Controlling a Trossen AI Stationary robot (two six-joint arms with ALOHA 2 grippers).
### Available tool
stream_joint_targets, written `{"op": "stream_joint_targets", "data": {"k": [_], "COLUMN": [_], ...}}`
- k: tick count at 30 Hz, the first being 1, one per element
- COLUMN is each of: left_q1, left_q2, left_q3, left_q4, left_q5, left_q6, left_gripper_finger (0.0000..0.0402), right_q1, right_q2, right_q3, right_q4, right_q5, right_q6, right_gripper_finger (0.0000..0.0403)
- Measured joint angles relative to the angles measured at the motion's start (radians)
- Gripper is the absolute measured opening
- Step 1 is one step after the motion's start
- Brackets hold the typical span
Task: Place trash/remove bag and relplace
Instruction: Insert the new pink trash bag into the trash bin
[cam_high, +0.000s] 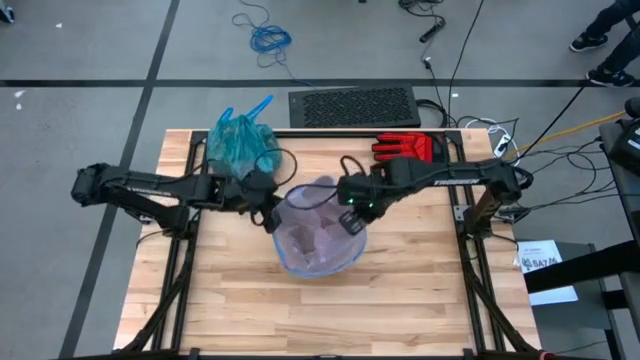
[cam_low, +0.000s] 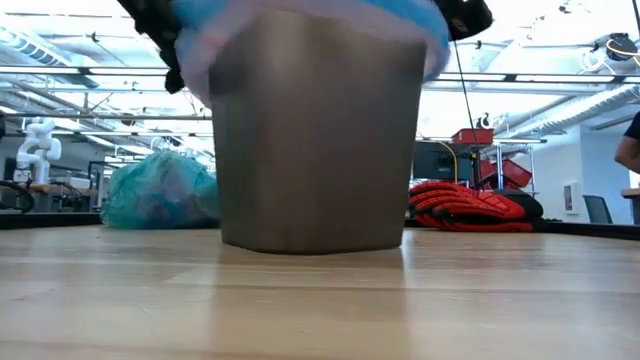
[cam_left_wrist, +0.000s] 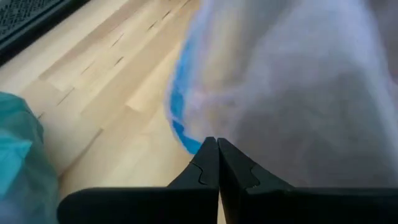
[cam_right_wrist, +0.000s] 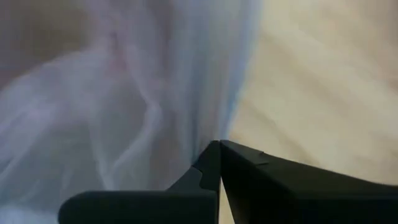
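You have the pink liner (cam_high: 318, 232) draped into and over the bin (cam_low: 315, 140) at the middle of the counter (cam_high: 240, 310). It is thin, limp film: almost weightless, slippery, easily torn, and it will bunch or slide off the rim if you tug one side only. The blue strip (cam_left_wrist: 179, 118) along its edge is the firmest place to pinch.

Your left pincer (cam_left_wrist: 217, 146) is clamped together at the liner's blue edge on the bin's left side, and your right pincer (cam_right_wrist: 219, 149) is clamped together at the film on the opposite side; whether film actually sits between the jaws you cannot tell.

The full teal bag (cam_high: 240, 143) lies at the counter's far edge, well apart from the bin, with a red glove (cam_high: 403, 148) further right.

No trash shows; the teal film blurs whatever is inside. The low view crops the bin's rim, so you can't judge how evenly the liner is seated.
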Motion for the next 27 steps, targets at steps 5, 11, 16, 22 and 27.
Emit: {"op": "stream_joint_targets", "data": {"k": [5, 11, 16, 22, 27], "left_q1": [0.084, 0.169, 0.228, 0.245, 0.222], "left_q2": [0.037, 0.051, 0.021, -0.047, -0.098], "left_q3": [0.0, 0.0, 0.0, 0.0, 0.0], "left_q4": [0.041, 0.092, 0.091, 0.019, -0.019], "left_q5": [0.087, 0.119, 0.176, 0.233, 0.301], "left_q6": [0.064, 0.126, 0.129, 0.097, 0.02], "left_gripper_finger": [0.0, 0.0, 0.0, 0.0, 0.0], "right_q1": [0.055, 0.105, 0.114, 0.114, 0.12], "right_q2": [-0.001, -0.006, -0.034, -0.078, -0.074], "right_q3": [0.0, 0.0, 0.001, 0.002, -0.074], "right_q4": [0.141, 0.129, 0.073, 0.035, 0.123], "right_q5": [-0.084, -0.062, 0.042, 0.116, 0.117], "right_q6": [0.052, 0.128, 0.166, 0.204, 0.23], "right_gripper_finger": [0.0, 0.0, 0.0, 0.0, 0.0]}}
